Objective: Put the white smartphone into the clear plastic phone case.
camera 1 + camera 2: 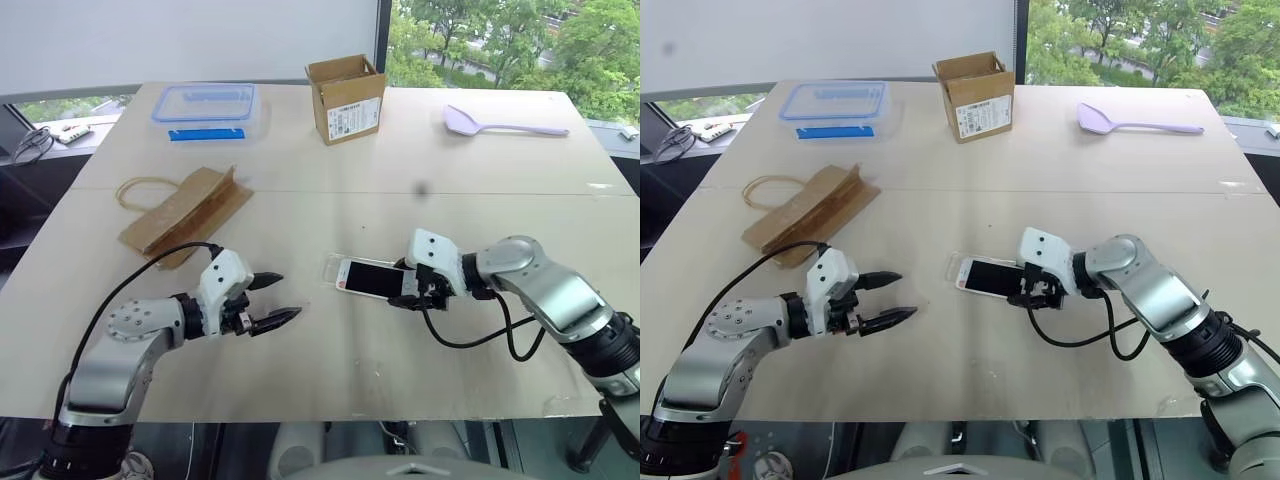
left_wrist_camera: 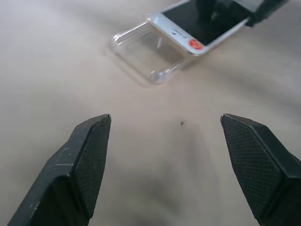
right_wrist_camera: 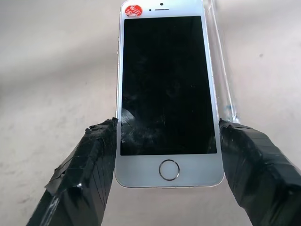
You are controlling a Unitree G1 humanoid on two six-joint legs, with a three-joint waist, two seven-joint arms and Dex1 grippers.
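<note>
Seating stage: the white smartphone (image 3: 165,96) is judged to be partly entered into the clear plastic phone case (image 2: 146,59), not yet snapped home.
Phone position: it is laid screen up near the middle of the table (image 1: 330,150), its home-button end held between the two pads of the right gripper (image 1: 411,297).
Case position: the shell is found under the phone's far end, with one open end left uncovered and jutting past the phone toward the left gripper (image 1: 277,299); one clear side wall is seen running just beside the phone's long edge.
Right hand: it is closed on the phone's two long edges, pads touching the metal rim.
Left hand: its fingers are spread wide and nothing is held; it is poised above the table, apart from the case, pointing toward it.
Done: phone and case have been brought together and roughly aligned lengthwise.
Left to do: the phone is still to be slid along and pressed flat until all four corners are enclosed.
Risk: the light case could be pushed away if it is not braced.
</note>
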